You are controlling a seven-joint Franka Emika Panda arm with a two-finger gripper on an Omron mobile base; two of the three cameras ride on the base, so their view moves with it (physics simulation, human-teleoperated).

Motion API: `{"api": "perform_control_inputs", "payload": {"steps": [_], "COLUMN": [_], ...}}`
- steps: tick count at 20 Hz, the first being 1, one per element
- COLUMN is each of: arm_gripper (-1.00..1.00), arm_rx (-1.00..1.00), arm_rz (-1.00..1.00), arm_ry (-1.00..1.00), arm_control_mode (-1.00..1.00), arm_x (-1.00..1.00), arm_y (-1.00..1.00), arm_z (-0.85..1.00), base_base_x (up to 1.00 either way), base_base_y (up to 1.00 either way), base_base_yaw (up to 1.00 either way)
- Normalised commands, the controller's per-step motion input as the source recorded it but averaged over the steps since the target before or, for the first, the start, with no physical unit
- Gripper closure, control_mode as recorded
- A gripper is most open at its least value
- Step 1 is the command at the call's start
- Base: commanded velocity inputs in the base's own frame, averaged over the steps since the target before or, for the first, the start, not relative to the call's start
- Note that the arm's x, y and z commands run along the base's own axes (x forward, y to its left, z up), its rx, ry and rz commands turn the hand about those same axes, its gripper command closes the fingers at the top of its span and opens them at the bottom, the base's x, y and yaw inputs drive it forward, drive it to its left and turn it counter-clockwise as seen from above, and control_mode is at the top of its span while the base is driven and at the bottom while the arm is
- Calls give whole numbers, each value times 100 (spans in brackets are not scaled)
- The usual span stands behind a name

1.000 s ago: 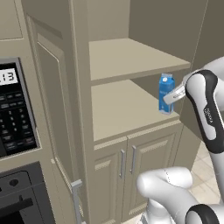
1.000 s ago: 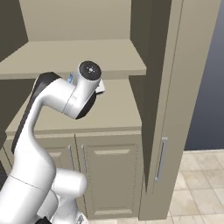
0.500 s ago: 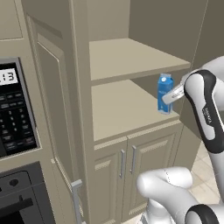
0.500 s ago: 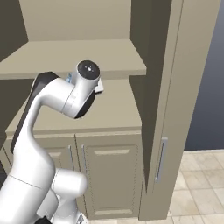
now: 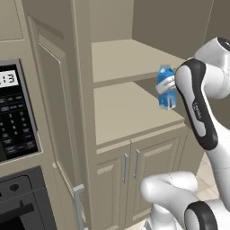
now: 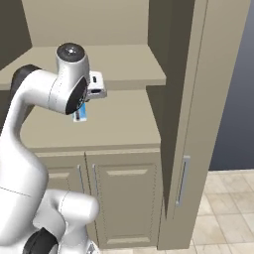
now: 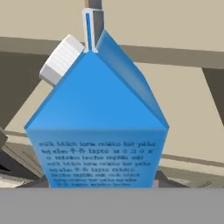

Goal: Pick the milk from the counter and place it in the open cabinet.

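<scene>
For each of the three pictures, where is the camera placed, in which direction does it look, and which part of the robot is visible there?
Left base view: behind the arm, left side, looking forward and down at the open cabinet; the arm rises at lower right, holding the milk.
Right base view: behind, right side, same cabinet; the arm rises at lower left.
Hand view: on the hand, looking along the gripper at the carton, shelves behind.
Both base views share cabinet, arm and milk.

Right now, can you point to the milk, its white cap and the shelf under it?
milk [image 7: 98, 131], hand view, blue front face above the print.
white cap [image 7: 61, 59], hand view, ribbed side of the cap.
lower shelf [image 5: 121, 112], left base view, bare top.
</scene>
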Motion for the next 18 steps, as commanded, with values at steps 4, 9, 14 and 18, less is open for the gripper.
{"api": "perform_control_inputs", "payload": {"steps": [4,9,14,18], "arm_gripper": [100,100,100,100], "arm_rx": [0,0,0,0], "arm_rz": [-27,-16,-4,0], "arm_ry": [0,-11,-12,-14], "arm_control_mode": [-100,-100,-100,-100], "arm_x": [-3,20,32,16], "arm_y": [3,0,0,0], "arm_z": [29,3,33,56], "base_base_x": [0,0,0,0], "base_base_y": [0,0,0,0], "base_base_yaw": [0,0,0,0]}}
